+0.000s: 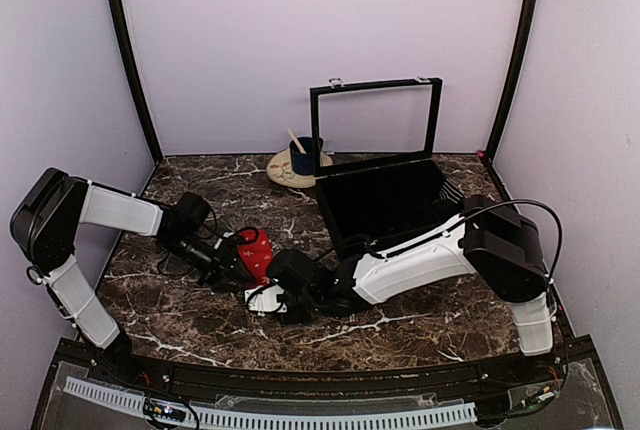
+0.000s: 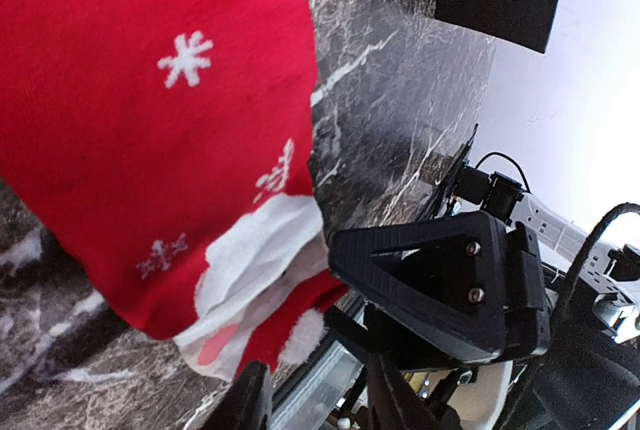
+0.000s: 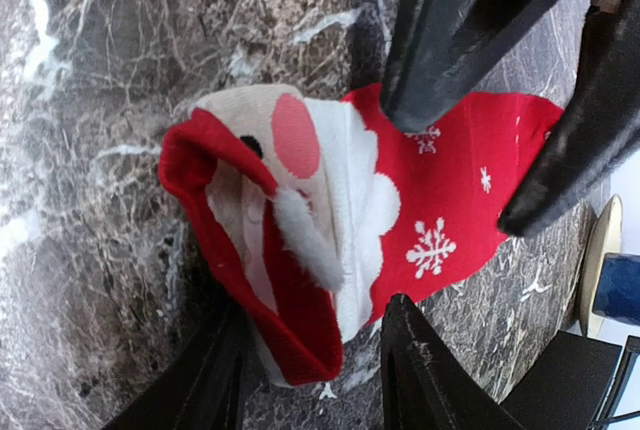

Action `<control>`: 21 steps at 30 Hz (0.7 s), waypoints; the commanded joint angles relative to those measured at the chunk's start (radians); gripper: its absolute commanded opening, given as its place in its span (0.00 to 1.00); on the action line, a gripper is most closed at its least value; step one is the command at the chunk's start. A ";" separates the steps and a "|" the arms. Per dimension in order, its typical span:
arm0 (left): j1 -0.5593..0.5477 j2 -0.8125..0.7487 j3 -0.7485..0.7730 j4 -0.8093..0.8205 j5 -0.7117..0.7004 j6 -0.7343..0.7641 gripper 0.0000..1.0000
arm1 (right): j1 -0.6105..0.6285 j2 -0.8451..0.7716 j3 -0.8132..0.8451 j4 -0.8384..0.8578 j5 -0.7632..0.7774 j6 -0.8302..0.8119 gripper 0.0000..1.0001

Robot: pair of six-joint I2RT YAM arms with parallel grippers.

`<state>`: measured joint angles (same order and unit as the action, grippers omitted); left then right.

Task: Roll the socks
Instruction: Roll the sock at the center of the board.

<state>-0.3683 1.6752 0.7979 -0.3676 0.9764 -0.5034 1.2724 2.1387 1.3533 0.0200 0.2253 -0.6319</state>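
1. surface (image 1: pixel 420 320): dark marble with white veins, carrying everything listed.
2. right gripper (image 3: pixel 318 320): low on the surface near the front edge. Its jaws stand apart on either side of the doubled-over white end of the socks. Whether they press it, I cannot tell.
3. socks (image 3: pixel 345 200): red with white snowflakes, with a white and pink face at one end. They lie on the surface left of centre, between the two grippers.
4. left gripper (image 3: pixel 458 172): comes in from the left over the red end, jaws parted, tips above the fabric.
5. black box (image 1: pixel 385 205): behind, right of centre, lid (image 1: pixel 375 130) upright.
6. blue mug (image 1: pixel 305 158): far back on a cream plate (image 1: pixel 283 172), just left of the box.
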 commanded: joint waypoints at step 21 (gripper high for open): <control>0.001 -0.211 -0.205 0.159 -0.080 -0.097 0.55 | -0.027 0.025 0.060 -0.153 0.002 -0.008 0.43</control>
<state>-0.3683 1.4780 0.6125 -0.2310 0.9020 -0.5922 1.2652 2.1391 1.3907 -0.0635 0.2245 -0.6319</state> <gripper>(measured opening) 0.551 0.429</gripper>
